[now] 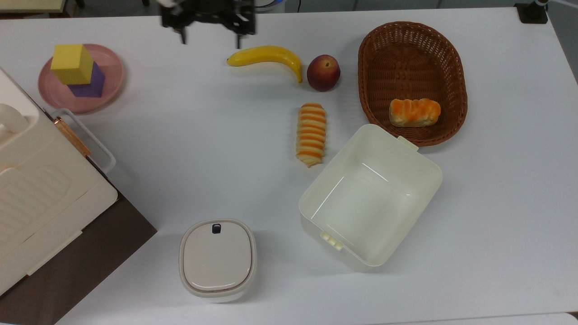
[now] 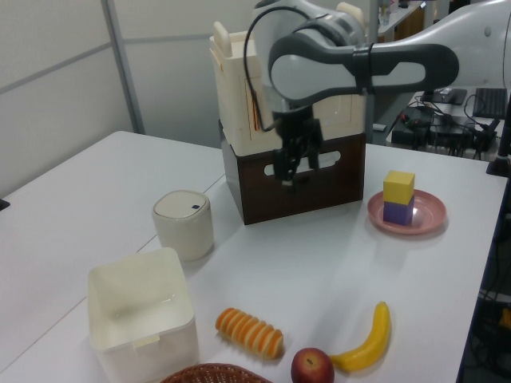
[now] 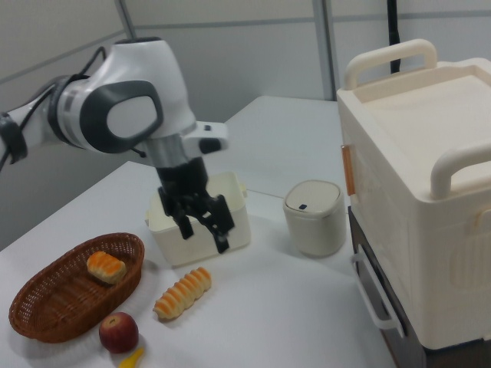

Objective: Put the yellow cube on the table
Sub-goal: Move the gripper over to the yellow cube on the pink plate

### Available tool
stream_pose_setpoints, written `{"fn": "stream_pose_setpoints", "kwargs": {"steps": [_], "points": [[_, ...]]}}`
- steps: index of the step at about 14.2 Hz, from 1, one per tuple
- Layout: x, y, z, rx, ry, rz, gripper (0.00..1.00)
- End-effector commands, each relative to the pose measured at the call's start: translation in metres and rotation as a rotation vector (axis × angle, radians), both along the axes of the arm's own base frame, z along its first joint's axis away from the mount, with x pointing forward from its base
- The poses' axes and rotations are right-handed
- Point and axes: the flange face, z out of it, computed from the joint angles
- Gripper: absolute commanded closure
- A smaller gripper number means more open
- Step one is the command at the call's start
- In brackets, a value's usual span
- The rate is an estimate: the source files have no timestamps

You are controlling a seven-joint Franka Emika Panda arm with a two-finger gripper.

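The large white rectangular table bears no cube yet: the plain matte yellow cube sits upright atop a purple cube on a round pink plate, turned slightly askew, with no long axis. The black two-finger gripper hangs well apart, fingers spread, empty; grasping and placing both remain

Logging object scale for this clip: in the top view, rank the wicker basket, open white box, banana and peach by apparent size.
1. open white box and wicker basket: too alike to rank
2. banana
3. peach
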Motion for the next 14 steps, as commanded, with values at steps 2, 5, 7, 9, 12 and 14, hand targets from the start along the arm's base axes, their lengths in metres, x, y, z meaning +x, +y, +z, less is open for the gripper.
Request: {"fn": "stream_pose_setpoints", "kwargs": {"steps": [2,5,7,9,12,14], "points": [[-0.037,-0.109,0.010,0.002,0.009,-0.009,0.00],[-0.069,-0.188,0.010,0.020,0.021,0.039,0.00],[-0.090,-0.227,0.004,0.025,0.016,0.079,0.00],[-0.102,-0.255,-0.010,0.015,-0.004,0.095,0.00],[-0.116,-0.300,-0.042,-0.021,-0.049,0.055,0.00],[-0.115,-0.320,-0.066,-0.027,-0.049,0.030,0.00]]}}
